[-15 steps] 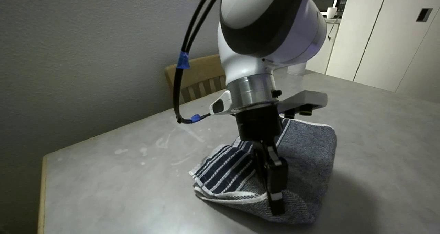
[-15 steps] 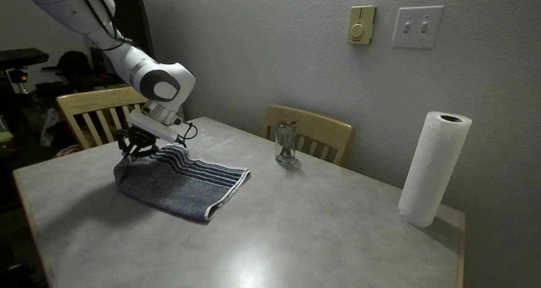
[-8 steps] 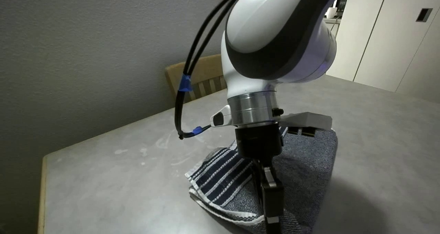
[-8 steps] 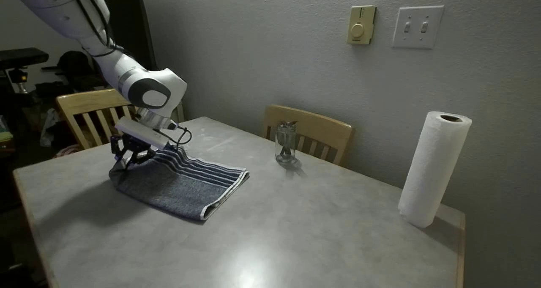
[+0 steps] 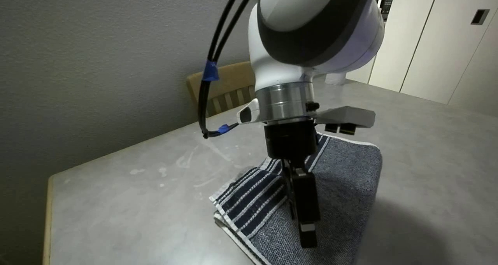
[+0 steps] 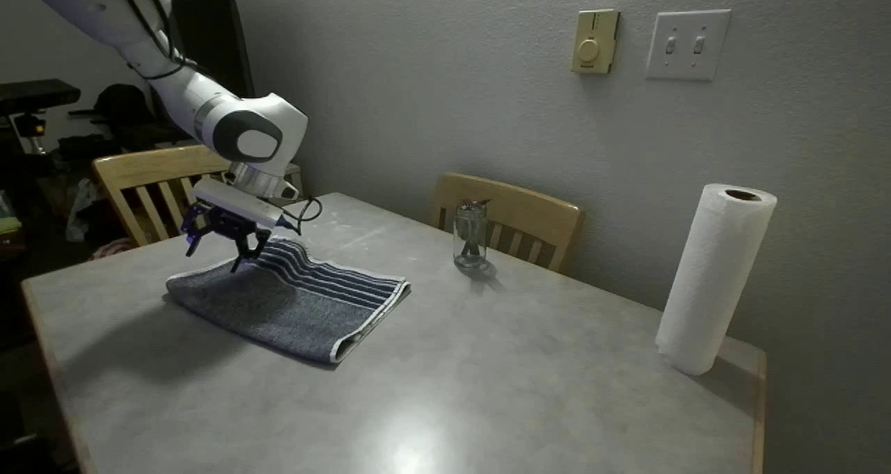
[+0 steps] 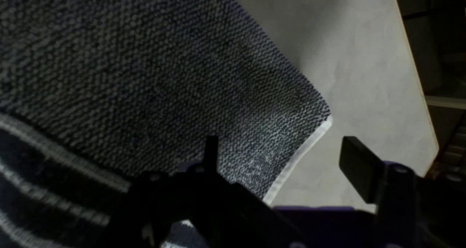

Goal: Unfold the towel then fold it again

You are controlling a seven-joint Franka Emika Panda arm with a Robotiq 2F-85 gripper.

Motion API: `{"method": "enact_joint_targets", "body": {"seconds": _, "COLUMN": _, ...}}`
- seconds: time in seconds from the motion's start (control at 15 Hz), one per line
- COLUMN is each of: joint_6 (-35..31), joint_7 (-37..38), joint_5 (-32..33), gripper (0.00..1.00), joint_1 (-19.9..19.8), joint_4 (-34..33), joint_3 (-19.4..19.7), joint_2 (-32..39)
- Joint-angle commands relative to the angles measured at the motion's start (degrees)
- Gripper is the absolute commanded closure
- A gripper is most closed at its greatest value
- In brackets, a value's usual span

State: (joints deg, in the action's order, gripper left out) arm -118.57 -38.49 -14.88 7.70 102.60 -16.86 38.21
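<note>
The towel, dark grey-blue with pale trim, lies folded on the table in both exterior views. Its navy and white stripes run along one side, and layered edges show at one end. Over the far-left part of the cloth my gripper hangs with its jaws spread wide and nothing between them. In the wrist view a white-trimmed corner of the towel passes below the gap of the gripper. One finger is above the cloth; the opposite finger is beyond its trimmed edge, over bare table.
A glass jar holding some dark items stands near the back edge of the table. Farther right is an upright paper towel roll. Wooden chairs are pushed up to the table along the wall.
My gripper was shut on the towel's edge, dipped lower with it, then opened and rose clear. The released edge has dropped, and the towel now lies flatter there.
</note>
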Motion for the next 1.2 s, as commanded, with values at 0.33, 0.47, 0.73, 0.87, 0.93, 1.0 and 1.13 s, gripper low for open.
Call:
{"method": "enact_joint_targets", "body": {"seconds": 0.33, "joint_6": -6.41, "joint_7": 2.49, "joint_5": 1.87, "gripper": 0.26, "joint_1": -4.29, "joint_4": 9.58, "joint_3": 4.37, "joint_2": -7.04}}
{"method": "enact_joint_targets", "body": {"seconds": 0.47, "joint_6": -9.41, "joint_7": 3.88, "joint_5": 2.26, "gripper": 0.4, "joint_1": -5.22, "joint_4": 11.71, "joint_3": 6.02, "joint_2": -6.84}}
{"method": "enact_joint_targets", "body": {"seconds": 0.73, "joint_6": -14.19, "joint_7": 9.27, "joint_5": 4.59, "gripper": 0.68, "joint_1": -5.89, "joint_4": 14.48, "joint_3": 8.73, "joint_2": -6.46}}
{"method": "enact_joint_targets", "body": {"seconds": 0.87, "joint_6": -15.25, "joint_7": 12.42, "joint_5": 6.58, "gripper": 0.82, "joint_1": -5.86, "joint_4": 15.03, "joint_3": 9.57, "joint_2": -6.72}}
{"method": "enact_joint_targets", "body": {"seconds": 0.93, "joint_6": -15.17, "joint_7": 14.04, "joint_5": 7.67, "gripper": 0.9, "joint_1": -5.65, "joint_4": 14.98, "joint_3": 9.97, "joint_2": -6.98}}
{"method": "enact_joint_targets", "body": {"seconds": 1.0, "joint_6": -15.06, "joint_7": 15.84, "joint_5": 9.03, "gripper": 0.96, "joint_1": -5.39, "joint_4": 14.81, "joint_3": 10.43, "joint_2": -6.98}}
{"method": "enact_joint_targets", "body": {"seconds": 1.13, "joint_6": -14.92, "joint_7": 18.94, "joint_5": 11.3, "gripper": 1.0, "joint_1": -5.17, "joint_4": 14.61, "joint_3": 11.05, "joint_2": -6.94}}
